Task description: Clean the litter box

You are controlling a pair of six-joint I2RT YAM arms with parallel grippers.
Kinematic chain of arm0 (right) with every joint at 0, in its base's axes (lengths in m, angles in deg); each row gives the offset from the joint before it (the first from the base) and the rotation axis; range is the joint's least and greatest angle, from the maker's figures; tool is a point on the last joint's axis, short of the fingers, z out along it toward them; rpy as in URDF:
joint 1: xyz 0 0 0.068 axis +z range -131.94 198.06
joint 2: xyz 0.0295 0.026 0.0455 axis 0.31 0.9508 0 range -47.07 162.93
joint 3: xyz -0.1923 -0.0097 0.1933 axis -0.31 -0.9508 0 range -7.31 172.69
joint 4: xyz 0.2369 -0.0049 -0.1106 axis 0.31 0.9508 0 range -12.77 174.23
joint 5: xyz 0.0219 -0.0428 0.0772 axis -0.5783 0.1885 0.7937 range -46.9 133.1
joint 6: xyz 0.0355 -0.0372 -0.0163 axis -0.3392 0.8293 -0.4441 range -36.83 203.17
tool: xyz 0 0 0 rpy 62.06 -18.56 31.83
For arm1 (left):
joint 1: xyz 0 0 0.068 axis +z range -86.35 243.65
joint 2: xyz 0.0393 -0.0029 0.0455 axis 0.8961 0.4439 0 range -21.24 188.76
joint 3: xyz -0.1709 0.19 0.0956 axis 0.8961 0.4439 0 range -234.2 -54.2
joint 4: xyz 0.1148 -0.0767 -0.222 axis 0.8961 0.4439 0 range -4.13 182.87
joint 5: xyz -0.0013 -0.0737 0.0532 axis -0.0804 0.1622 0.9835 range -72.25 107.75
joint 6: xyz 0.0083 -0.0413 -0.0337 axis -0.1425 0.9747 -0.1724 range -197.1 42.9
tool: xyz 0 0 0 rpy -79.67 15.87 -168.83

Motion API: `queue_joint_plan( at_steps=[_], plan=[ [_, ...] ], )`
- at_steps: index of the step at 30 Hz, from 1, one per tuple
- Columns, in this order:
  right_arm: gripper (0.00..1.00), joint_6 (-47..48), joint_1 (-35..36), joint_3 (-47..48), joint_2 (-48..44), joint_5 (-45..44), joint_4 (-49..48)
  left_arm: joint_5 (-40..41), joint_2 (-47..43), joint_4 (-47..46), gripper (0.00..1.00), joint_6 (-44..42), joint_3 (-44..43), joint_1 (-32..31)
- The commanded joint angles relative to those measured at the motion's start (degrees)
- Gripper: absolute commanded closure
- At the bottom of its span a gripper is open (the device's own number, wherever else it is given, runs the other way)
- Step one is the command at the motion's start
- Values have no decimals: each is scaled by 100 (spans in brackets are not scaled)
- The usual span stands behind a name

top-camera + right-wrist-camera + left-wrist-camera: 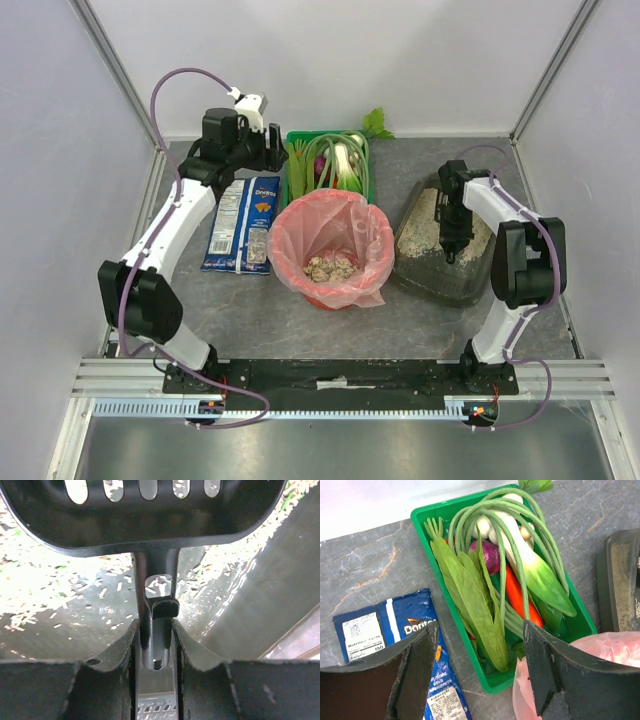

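Grey, marble-patterned tabletop (250,320) carries everything here. The litter box (445,285) lies on its right side, set at a slant just beside the red bin (335,300); whether the two touch I cannot tell. It is a shallow, dark translucent tray. Beige litter (45,585) is spread unevenly over its floor, and the right wrist view shows bare, glossy plastic between the grains.

The bin is near the middle of the table, lined with a pink bag (290,245), and pale clumps (332,267) lie at its bottom. Behind it, against the back wall, is a green crate (427,520) of vegetables (485,590) (long green stalks, a purple onion, something orange and broad leaves). To the left of the bin a blue chip bag (375,630) lies flat on the table.

The right arm reaches down into the litter box. The right gripper (154,635) has its jaws clamped on the handle of a black slotted scoop (150,525), whose bowl is just above the litter at the far end of the view.

The left gripper (480,635) hangs above the gap between the chip bag and the crate. Its jaws are apart, with nothing between them.
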Motion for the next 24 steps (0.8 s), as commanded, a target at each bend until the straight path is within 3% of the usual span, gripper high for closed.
queue_joint_plan(
  at_steps=[1, 11, 15, 19, 24],
  plan=[
    [100, 187, 262, 191, -396, 83, -236, 103, -398, 86, 25, -213, 179, 24],
    [100, 433, 333, -477, -1045, 144, 143, -346, -943, 446, 24, -115, 495, 24],
    [100, 538, 377, -539, -1397, 592, 266, -250, -1215, 473, 24, -169, 820, 33],
    [100, 784, 552, -687, -1888, 699, 485, -47, -1645, 219, 25, 155, 1338, 24],
    [100, 706, 588, -1030, -2443, 330, 539, -520, -1857, -116, 25, 727, 1884, 24]
  ],
)
